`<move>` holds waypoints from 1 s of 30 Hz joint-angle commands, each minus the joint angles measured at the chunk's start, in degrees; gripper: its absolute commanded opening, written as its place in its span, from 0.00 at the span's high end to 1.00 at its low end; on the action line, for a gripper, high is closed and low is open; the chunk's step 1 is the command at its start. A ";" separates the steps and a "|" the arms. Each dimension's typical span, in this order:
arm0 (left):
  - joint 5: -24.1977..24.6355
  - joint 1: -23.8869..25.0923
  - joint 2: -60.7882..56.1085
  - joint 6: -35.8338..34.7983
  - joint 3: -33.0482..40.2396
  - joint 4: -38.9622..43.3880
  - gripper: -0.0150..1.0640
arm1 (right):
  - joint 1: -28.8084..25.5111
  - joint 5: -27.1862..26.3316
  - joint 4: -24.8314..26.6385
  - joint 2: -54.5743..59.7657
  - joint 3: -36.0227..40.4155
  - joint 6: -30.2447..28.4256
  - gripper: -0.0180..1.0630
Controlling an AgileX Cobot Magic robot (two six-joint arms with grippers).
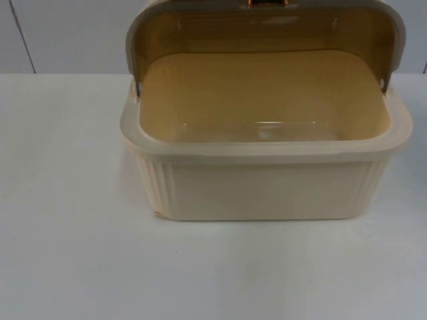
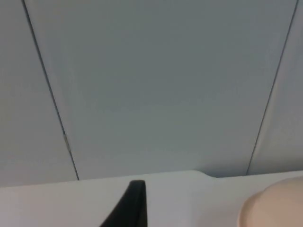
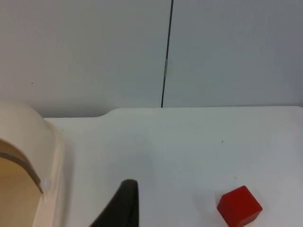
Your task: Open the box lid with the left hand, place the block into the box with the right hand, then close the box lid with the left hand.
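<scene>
A cream box stands in the middle of the table in the top view. Its lid is swung up at the back and shows an amber underside. The inside of the box holds nothing. A small red block lies on the table to the right of the box, apart from it. My right gripper hangs low over the table between the box and the block, touching neither. My left gripper is low over the table beside the box, facing the wall.
The grey partition wall with dark vertical seams closes off the table at the back. White table top stretches in front of the box and on both sides of it.
</scene>
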 commanded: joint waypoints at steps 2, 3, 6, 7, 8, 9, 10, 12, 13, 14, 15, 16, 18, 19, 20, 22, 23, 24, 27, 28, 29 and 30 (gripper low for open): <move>0.25 0.19 0.04 0.22 0.26 -0.63 0.02 | -0.27 -0.23 -0.21 -0.21 -0.45 0.03 0.01; 0.42 0.19 0.04 0.22 0.26 -0.38 0.02 | -0.27 -0.51 -0.21 -0.21 -0.45 0.03 0.01; 0.90 0.19 -0.06 0.22 0.26 0.50 0.02 | -0.27 -1.86 -1.35 -0.21 -0.45 0.28 0.01; 1.03 0.19 -0.31 0.22 0.26 0.73 0.02 | -0.27 -2.29 -1.71 -0.21 -0.45 0.82 0.01; 1.37 0.19 -0.57 -0.01 0.26 1.00 0.02 | -0.27 -2.44 -1.71 -0.21 -0.45 1.41 0.01; 1.75 0.19 -0.84 -1.21 0.26 0.99 0.02 | -0.27 -2.44 -1.71 -0.21 -0.45 1.77 0.01; 2.21 0.19 -1.25 -2.78 0.26 1.32 0.02 | -0.27 -2.08 -1.58 -0.21 -0.45 1.77 0.01; 2.57 0.19 -1.67 -3.52 0.26 1.54 0.02 | -0.27 -1.92 -1.47 -0.21 -0.45 1.77 0.01; 2.85 0.19 -2.04 -3.75 0.26 1.54 0.02 | -0.27 -1.81 -1.43 -0.21 -0.45 1.77 0.01; 3.00 0.19 -2.71 -3.75 0.26 1.99 0.02 | -0.27 -1.81 -1.43 -0.21 -0.45 1.77 0.01; 3.25 0.19 -3.35 -3.75 0.26 2.78 0.02 | -0.27 -1.81 -1.43 -0.21 -0.45 1.77 0.01; 3.25 0.19 -3.35 -3.75 0.26 2.78 0.02 | -0.27 -1.81 -1.43 -0.21 -0.45 1.77 0.01; 3.39 0.19 -4.70 -4.70 0.26 5.45 0.02 | -0.27 -1.43 -1.43 -0.21 -0.45 1.77 0.01; 3.39 0.19 -5.20 -5.84 0.26 7.11 0.02 | -0.27 -1.21 -1.43 -0.21 -0.45 1.77 0.01; 3.39 0.19 -5.47 -7.11 0.26 8.87 0.02 | -0.27 -1.09 -1.43 -0.21 -0.45 1.77 0.01; 3.56 0.19 -5.51 -8.87 0.26 10.33 0.02 | -0.27 -1.09 -1.43 -0.21 -0.45 1.77 0.01; 4.08 0.19 -5.51 -10.52 0.26 11.66 0.02 | -0.27 -1.09 -1.43 -0.21 -0.45 1.77 0.01; 4.96 0.19 -5.51 -11.85 0.26 12.45 0.02 | -0.27 -0.97 -1.43 -0.10 -0.45 1.77 0.01; 6.39 0.19 -6.15 -12.50 0.26 13.65 0.02 | -0.27 0.73 -1.43 2.11 -0.54 1.77 0.01; 6.39 0.19 -6.15 -12.50 0.26 13.65 0.02 | -0.27 0.73 -1.43 2.11 -0.54 1.77 0.01; 6.26 0.19 -6.65 -12.50 0.26 13.67 0.02 | -0.27 0.87 -1.43 3.46 -0.69 1.77 0.01; 6.03 0.19 -7.11 -12.50 0.26 13.79 0.02 | -0.27 0.97 -1.43 5.04 -1.30 1.77 0.01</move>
